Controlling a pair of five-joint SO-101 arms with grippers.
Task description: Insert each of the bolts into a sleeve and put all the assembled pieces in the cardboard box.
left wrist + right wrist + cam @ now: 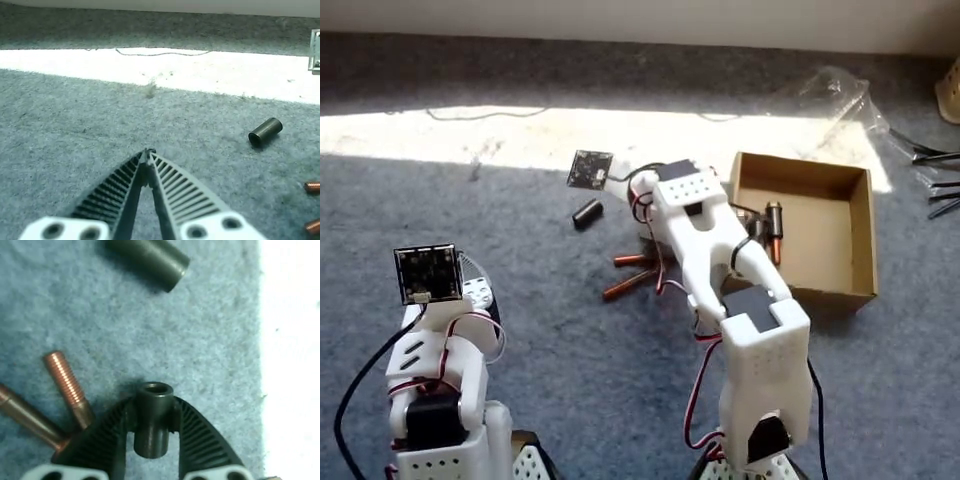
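dark metal sleeve [151, 422] is pinched between the fingers of the right gripper [152, 407], low over the grey carpet [520, 330], just beside two copper bolts. left gripper [148, 156] is closed on nothing and sits well apart over bare carpet. assembled pieces [775, 232] already lie in the cardboard box [830, 285]. a loose sleeve [587, 213] is on the carpet near the bolts.

step looks like the insertion for another pair: sleeve in hand, bolt not yet in it. the next move likely needs a bolt's threaded tip lined up with the bore, axes matched. either the left arm picks up a bolt and feeds it, or the sleeve goes down over one.

the held sleeve's long axis runs along the fingers, open bore facing away from the wrist. nearer bolt [67, 385] lies flat, head just beside one finger, threads pointing away. second bolt [25, 415] lies flat alongside it, angled a little off. loose sleeve lies on its side.
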